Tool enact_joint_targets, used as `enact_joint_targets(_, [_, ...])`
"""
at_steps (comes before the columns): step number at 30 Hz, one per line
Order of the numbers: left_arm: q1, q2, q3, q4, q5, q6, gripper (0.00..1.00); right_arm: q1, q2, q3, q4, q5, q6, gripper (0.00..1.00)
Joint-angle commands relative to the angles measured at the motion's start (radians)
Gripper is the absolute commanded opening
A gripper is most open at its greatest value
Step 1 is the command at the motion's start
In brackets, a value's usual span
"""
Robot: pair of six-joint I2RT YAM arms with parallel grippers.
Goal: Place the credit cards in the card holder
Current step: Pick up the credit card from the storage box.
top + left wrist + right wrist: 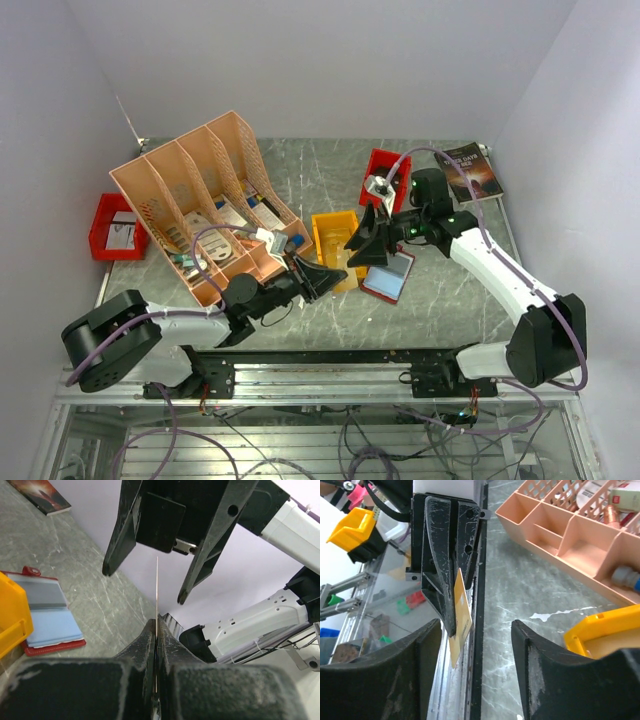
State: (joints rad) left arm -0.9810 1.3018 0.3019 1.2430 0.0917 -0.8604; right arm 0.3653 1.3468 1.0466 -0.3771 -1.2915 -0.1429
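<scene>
Two-arm handover stage, seen from above and from both wrists. The left gripper (156, 630) has its jaws pressed together on one orange-yellow credit card (460, 611). The card is clamped by its lower part and stands edge-on in the left wrist view, its free end projecting straight out beyond the fingertips. The right gripper (476, 626) faces it tip to tip with its jaws apart. The card's free end reaches into the gap between the two fingers, nearer one of them, and touches neither pad as far as the views show.

The card holder (52, 625) lies opened flat on the marble-patterned table (100, 580). It is off to the side of the left jaws and below the right jaws in the overhead view. Its red cover faces down, its clear pockets face up, and its snap tab is at the far corner. No card can be made out in its pockets. A yellow bin (12, 617) sits just beside the holder, on the side away from the right arm. A peach slotted organizer (560, 535) stands beyond the jaws on the left arm's side. A dark book (42, 495) rests well apart at the far edge.
</scene>
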Motion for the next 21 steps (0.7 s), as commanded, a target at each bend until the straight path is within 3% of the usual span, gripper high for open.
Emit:
enact_joint_targets(1, [-0.011,-0.008,0.042,0.046,-0.008,0.041,0.07,0.02,0.006,-0.009,0.084,-0.031,0.095,0.54])
enact_joint_targets(4, [-0.013,0.001,0.048,0.047,-0.002,0.044,0.07,0.027,0.018,-0.019,0.139,-0.064,0.151,0.34])
enact_joint_targets(6, [-0.013,0.005,0.048,0.047,-0.003,0.043,0.07,0.03,0.026,-0.022,0.179,-0.096,0.191,0.08])
enact_joint_targets(7, [-0.013,0.004,0.043,0.051,-0.008,0.041,0.09,0.029,0.031,-0.024,0.2,-0.114,0.226,0.0])
enact_joint_targets(9, [-0.013,-0.001,0.02,0.083,-0.023,0.032,0.21,0.028,0.031,-0.034,0.263,-0.143,0.294,0.0])
enact_joint_targets(11, [-0.013,-0.009,-0.015,0.122,-0.045,0.01,0.41,0.025,0.022,-0.071,0.376,-0.161,0.405,0.0])
enact_joint_targets(14, [-0.013,-0.021,-0.054,0.155,-0.036,-0.009,0.53,0.021,0.01,-0.119,0.547,-0.177,0.544,0.0])
enact_joint_targets(17, [-0.014,-0.032,-0.048,0.108,-0.006,-0.011,0.5,0.02,0.011,-0.12,0.534,-0.173,0.541,0.0])
enact_joint_targets(21, [-0.014,-0.035,-0.047,0.091,0.011,-0.004,0.35,0.02,0.022,-0.11,0.518,-0.172,0.53,0.0])
